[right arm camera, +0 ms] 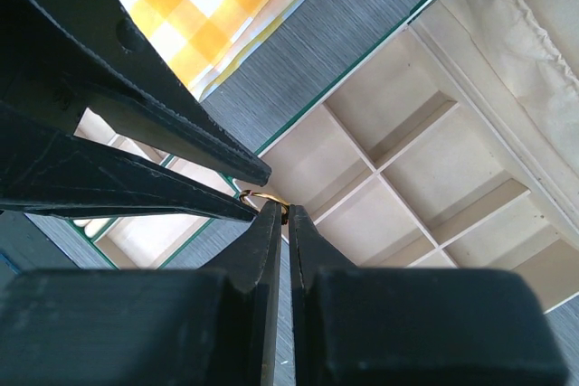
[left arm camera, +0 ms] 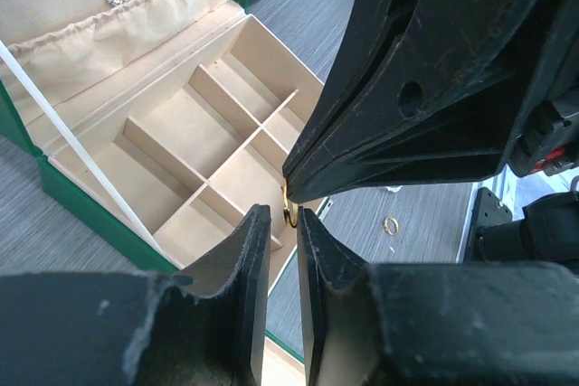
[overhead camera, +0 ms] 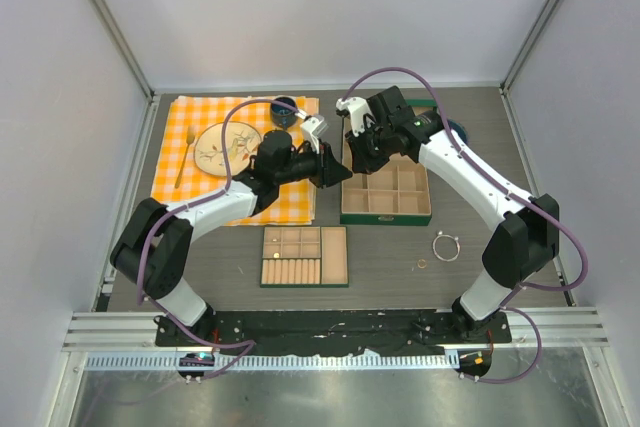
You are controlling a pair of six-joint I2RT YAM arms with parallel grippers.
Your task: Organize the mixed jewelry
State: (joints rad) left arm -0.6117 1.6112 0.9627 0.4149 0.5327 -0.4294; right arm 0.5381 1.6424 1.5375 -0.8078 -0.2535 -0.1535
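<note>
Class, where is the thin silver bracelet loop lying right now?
Top view, right side: the silver bracelet loop lies on the grey table just below the green compartment box's right corner, a small gold ring beside it on its left.

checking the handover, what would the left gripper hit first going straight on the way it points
The gold ring held in the right gripper, right at the tips of the left gripper; the right fingers sit just behind, though depth is unclear.

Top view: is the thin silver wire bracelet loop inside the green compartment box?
No, the thin silver wire bracelet loop lies on the grey table, outside the green compartment box and toward the near edge.
</note>
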